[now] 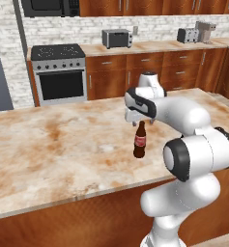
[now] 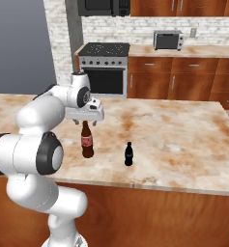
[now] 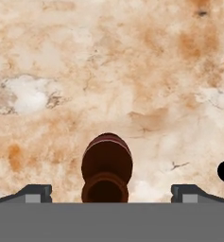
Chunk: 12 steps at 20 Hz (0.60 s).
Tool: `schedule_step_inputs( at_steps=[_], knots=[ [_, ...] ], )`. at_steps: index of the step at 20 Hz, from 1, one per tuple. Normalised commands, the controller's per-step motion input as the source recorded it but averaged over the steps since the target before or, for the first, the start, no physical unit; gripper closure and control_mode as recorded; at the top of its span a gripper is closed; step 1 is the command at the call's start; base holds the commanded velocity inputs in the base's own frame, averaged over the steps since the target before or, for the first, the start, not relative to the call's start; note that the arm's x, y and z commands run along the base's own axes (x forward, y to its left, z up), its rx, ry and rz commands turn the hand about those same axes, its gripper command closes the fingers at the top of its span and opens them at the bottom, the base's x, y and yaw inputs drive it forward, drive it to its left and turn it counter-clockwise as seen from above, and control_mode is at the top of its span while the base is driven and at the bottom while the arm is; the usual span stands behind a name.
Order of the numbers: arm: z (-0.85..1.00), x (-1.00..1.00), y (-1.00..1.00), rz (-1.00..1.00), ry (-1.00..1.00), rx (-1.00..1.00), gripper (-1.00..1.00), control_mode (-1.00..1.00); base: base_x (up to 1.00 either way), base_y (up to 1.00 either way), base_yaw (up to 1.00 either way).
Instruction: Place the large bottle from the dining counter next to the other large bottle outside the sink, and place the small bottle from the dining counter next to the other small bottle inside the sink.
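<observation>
progress: nothing moved | big bottle (image 2: 87, 141) and small black bottle (image 2: 129, 154) on dining counter (image 2: 183, 140) | gripper (image 2: 87, 120) spread wide over big bottle's neck, empty | you have both placements left

tall brown bottle (image 2: 87, 140) and tiny black bottle (image 2: 129, 154) stand upright, apart, on marble counter (image 2: 183, 140).

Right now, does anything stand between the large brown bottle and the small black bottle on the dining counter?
No. In the right base view, only bare marble lies between the large bottle and the small bottle.
</observation>
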Motion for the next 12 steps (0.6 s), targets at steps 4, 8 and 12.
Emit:
schedule_step_inputs(
  at_steps=[4,8,12],
  knots=[
    [-0.06,0.0,0.06,0.0,0.02,0.0,-1.0,-1.0,0.0,0.0,0.0],
    [0.0,0.0,0.04,0.0,0.02,0.0,-1.0,-1.0,0.0,0.0,0.0],
    [-0.01,0.0,0.0,0.0,0.01,0.0,-1.0,-1.0,0.0,0.0,0.0]
  ],
)
